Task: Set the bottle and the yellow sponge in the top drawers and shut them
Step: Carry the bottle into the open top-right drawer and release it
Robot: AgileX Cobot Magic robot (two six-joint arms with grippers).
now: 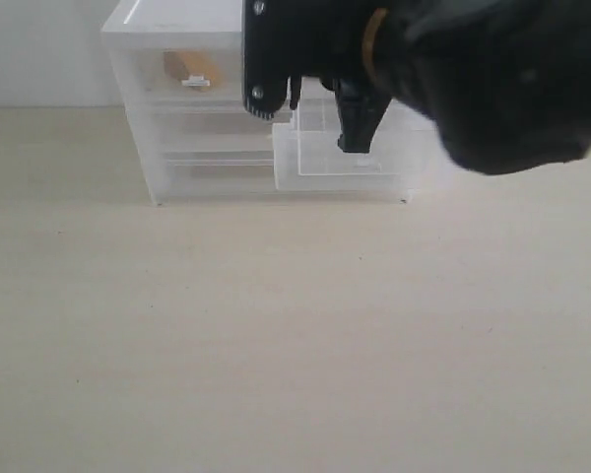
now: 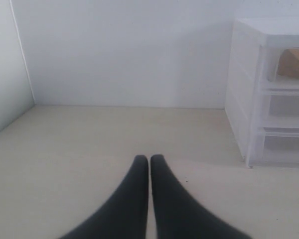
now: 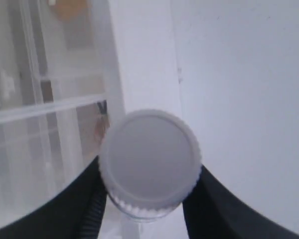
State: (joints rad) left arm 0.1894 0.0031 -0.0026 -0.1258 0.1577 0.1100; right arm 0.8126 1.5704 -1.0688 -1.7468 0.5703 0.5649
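Note:
The bottle (image 3: 149,162) shows its white ribbed cap in the right wrist view, clamped between the black fingers (image 3: 65,209) of my right gripper (image 3: 149,177). In the exterior view that gripper (image 1: 356,133) hangs over the pulled-out right top drawer (image 1: 327,166); the bottle is hidden there. The yellow sponge (image 1: 190,67) lies inside the closed left top drawer (image 1: 182,84), and the sponge (image 2: 294,64) also shows in the left wrist view. My left gripper (image 2: 149,160) is shut on nothing, well above the table, left of the cabinet (image 2: 244,84).
The white cabinet (image 1: 172,20) stands at the back of the beige table (image 1: 276,335), with full-width drawers (image 1: 212,148) below the top ones. My bulky right arm (image 1: 473,69) blocks the cabinet's upper right. A white wall (image 2: 119,50) runs behind.

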